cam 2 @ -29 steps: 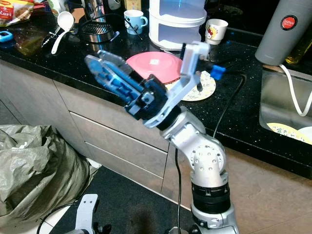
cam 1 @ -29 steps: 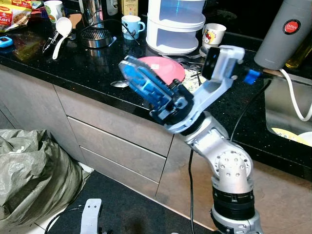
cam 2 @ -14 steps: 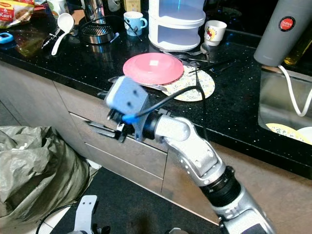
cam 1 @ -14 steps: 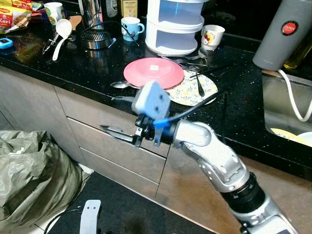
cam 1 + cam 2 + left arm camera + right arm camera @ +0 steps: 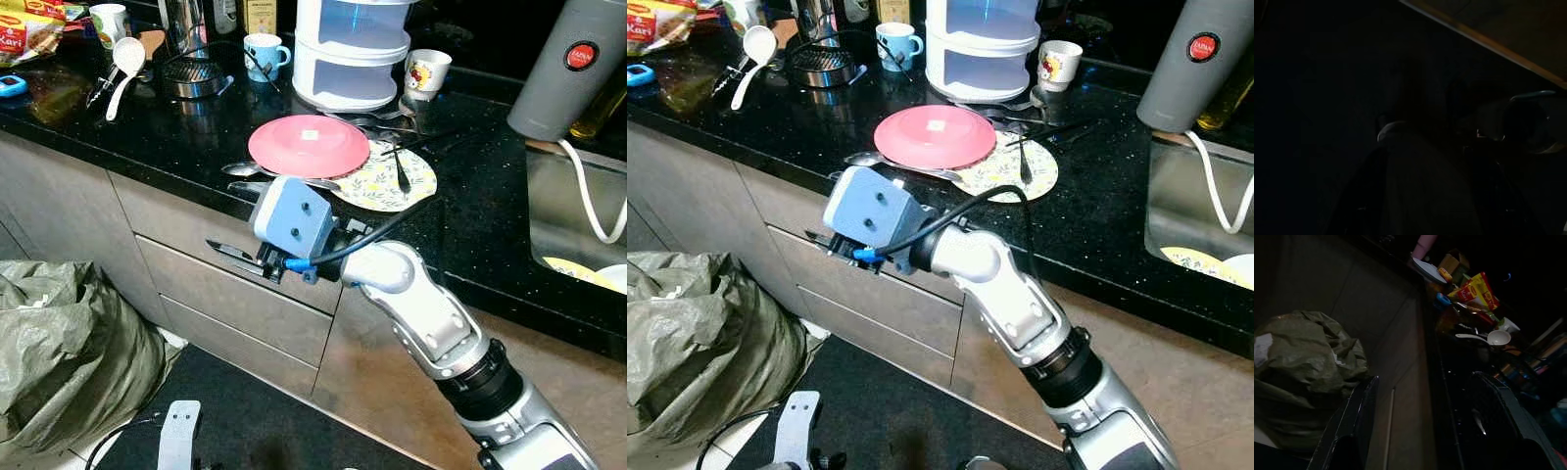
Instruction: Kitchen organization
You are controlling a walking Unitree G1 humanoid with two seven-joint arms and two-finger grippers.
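My right arm reaches across in front of the cabinet, its blue wrist camera box just in front of the counter edge. The right gripper is open, its black fingers in the air in front of the black counter's edge, touching nothing. In the right wrist view the two fingers stand wide apart with the drawer front and counter edge between them and nothing held. On the counter above lie a pink plate, a floral plate and a metal spoon. The left wrist view is very dark.
A white stacked container, a blue mug, a white mug, a white ladle and a grey flask stand on the counter. A sink lies at the right. A green bag sits on the floor at the left.
My right arm swung down from above the counter to the space in front of it, then rose a little toward the counter edge. Its fingers now move in the air near the counter edge.
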